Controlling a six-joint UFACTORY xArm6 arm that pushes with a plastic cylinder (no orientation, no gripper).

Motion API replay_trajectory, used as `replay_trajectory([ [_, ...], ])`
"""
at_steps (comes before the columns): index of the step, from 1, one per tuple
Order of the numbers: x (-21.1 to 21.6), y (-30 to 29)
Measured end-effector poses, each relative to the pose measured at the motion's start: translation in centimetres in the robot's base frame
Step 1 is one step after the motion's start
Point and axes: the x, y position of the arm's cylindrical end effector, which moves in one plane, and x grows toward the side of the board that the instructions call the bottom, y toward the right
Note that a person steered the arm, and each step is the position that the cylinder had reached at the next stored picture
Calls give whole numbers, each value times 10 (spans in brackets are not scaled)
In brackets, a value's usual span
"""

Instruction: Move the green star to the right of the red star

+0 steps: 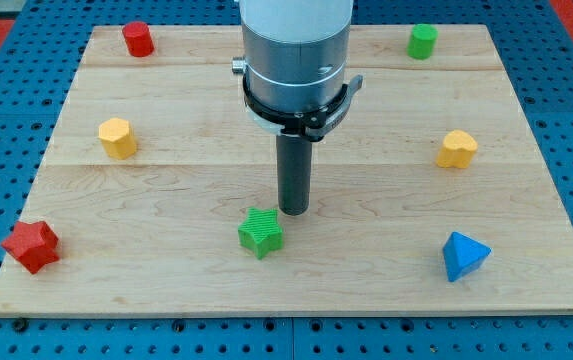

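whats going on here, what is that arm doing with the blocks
A robot arm ending in a dark rod is working on a wooden board scattered with small coloured blocks. My tip sits just above and to the view's right of the green star block, very close or touching. The red star block lies far off at the view's lower left.

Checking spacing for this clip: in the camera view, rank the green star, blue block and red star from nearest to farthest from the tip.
1. green star, just lower-left of my tip
2. blue block, lower right
3. red star, far lower left
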Motion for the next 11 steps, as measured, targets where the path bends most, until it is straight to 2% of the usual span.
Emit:
replay_trajectory([
  [1,0,-11],
  [3,38,-10],
  [10,38,-9],
  [11,27,5],
])
